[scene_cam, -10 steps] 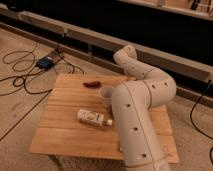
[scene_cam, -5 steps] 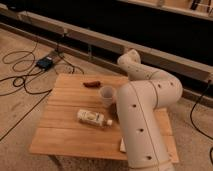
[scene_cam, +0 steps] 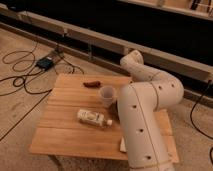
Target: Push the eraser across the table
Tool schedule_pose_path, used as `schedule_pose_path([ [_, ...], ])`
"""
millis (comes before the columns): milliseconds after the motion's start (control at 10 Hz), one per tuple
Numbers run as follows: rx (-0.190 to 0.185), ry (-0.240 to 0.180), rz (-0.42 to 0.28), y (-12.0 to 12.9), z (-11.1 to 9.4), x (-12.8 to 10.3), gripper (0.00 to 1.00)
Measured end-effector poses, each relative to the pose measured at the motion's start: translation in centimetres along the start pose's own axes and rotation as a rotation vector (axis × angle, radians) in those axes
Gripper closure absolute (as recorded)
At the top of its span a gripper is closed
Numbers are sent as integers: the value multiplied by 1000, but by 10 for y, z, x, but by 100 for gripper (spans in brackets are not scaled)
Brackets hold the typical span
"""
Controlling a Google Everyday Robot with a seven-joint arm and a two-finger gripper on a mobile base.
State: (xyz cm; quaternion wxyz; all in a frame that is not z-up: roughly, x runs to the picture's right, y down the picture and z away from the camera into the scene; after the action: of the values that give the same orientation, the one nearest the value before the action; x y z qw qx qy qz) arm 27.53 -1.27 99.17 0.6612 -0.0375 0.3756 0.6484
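The low wooden table [scene_cam: 65, 135] has a light plank top. A small pale flat block [scene_cam: 122, 145], which may be the eraser, lies near the table's front edge and is half hidden by my white arm [scene_cam: 142, 125]. The arm rises over the table's right side, bends at the elbow [scene_cam: 165, 92] and reaches back to a joint [scene_cam: 132, 62]. My gripper is hidden behind the arm and does not show.
A translucent cup [scene_cam: 107, 95] stands mid-table just left of the arm. A small bottle [scene_cam: 93, 118] lies on its side in front of it. A reddish-brown object [scene_cam: 91, 84] lies near the far edge. Cables and a dark box [scene_cam: 46, 63] lie on the floor at left.
The arm's upper joint has dropped slightly and shifted right. The cup, bottle and reddish object have not moved.
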Motion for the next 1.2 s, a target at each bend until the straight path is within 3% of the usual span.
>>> schedule_pose_path([
  [500,50,-8,24,-11,8,-12,20],
  [1200,138,3,59,-46,16,-17,20],
])
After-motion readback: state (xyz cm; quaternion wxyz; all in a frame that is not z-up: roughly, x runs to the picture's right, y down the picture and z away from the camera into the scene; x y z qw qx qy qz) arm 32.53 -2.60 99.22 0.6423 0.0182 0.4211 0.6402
